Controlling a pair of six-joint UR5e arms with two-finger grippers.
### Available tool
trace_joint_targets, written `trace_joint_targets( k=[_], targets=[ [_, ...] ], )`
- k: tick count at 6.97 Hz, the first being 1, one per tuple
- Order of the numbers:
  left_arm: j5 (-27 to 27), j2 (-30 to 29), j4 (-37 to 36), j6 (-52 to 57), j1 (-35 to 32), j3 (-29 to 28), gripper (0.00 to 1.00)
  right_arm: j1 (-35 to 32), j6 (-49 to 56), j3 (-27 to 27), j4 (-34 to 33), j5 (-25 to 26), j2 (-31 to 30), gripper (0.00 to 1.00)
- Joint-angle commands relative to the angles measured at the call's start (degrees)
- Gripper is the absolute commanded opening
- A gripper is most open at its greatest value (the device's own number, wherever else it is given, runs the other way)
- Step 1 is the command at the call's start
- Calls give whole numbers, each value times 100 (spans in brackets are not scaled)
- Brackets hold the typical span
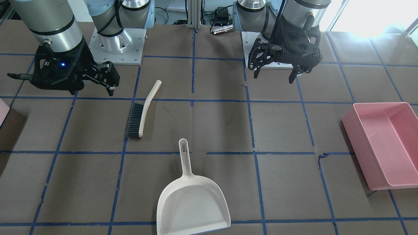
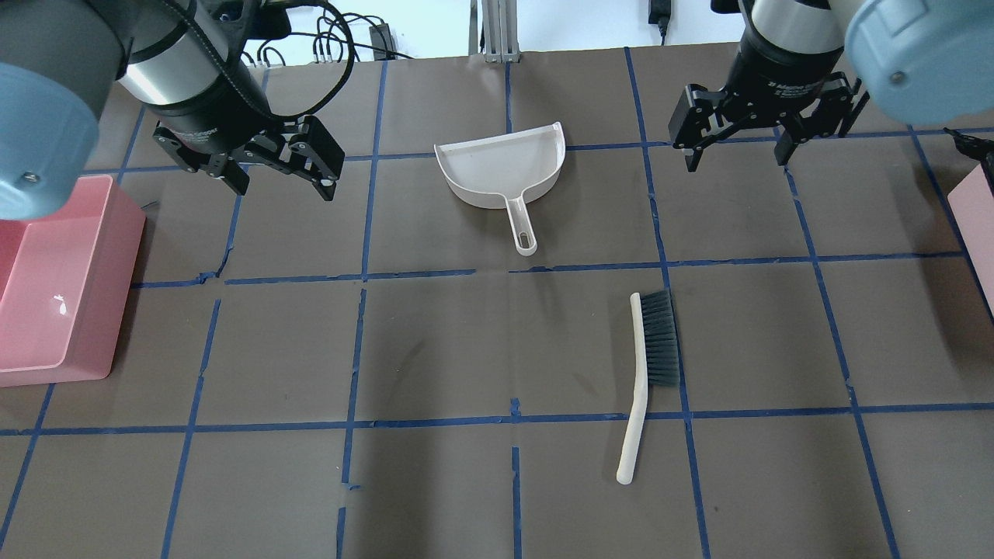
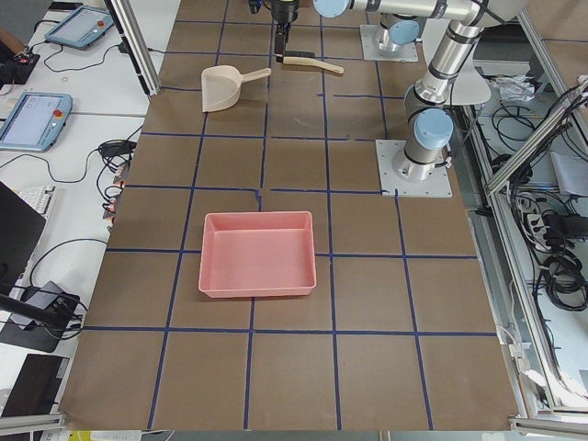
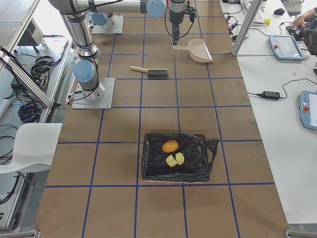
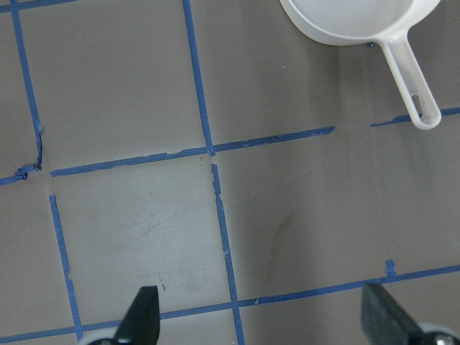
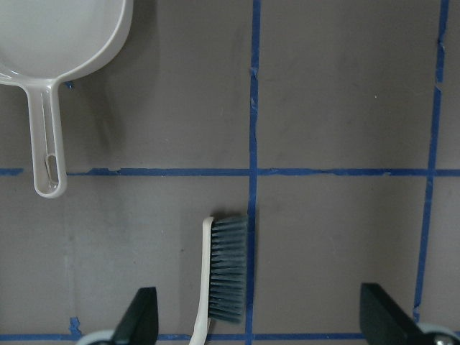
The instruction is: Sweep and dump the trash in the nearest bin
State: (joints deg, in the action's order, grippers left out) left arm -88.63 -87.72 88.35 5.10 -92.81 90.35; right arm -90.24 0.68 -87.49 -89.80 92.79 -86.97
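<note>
Found the trash already lying inside the bin, on its black liner, at the robot's right end of the tabletop and well apart from both arms. Saw the left fingers spread wide and pinching nothing, hanging over bare tabletop near the dustpan. Saw the right fingers likewise spread and empty, poised above the bristle end of the brush. Noted dustpan and brush lying flat, apart from each other, neither one gripped, and the dustpan empty.

Judged the sweeping and dumping done, with little left to spoil. Reckoned on a few hazards all the same:

- Feared a low swing of the right arm clipping the brush handle and skidding it across the tabletop.
- Feared the same for the light dustpan under the left arm, easily shoved or flipped by a passing finger.
- Distrusted the slack liner corner draped over the bin's side, apt to snag on anything reaching in and drag the lumps back out.
- Guarded against taking the deeper pink tub, at the robot's left end, for the target.
</note>
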Motion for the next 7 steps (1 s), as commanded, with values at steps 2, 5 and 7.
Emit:
trace_joint_targets(
  k=[2,5,7],
  targets=[
    [4,0,-2,0,0,0,100,-46,205,-23,95,11,14,100],
    [-5,9,7,0,0,0,100,-37,161,-102,-10,11,31,100],
    [-5,9,7,0,0,0,100,6,187,-93,15,55,-65,100]
  ],
)
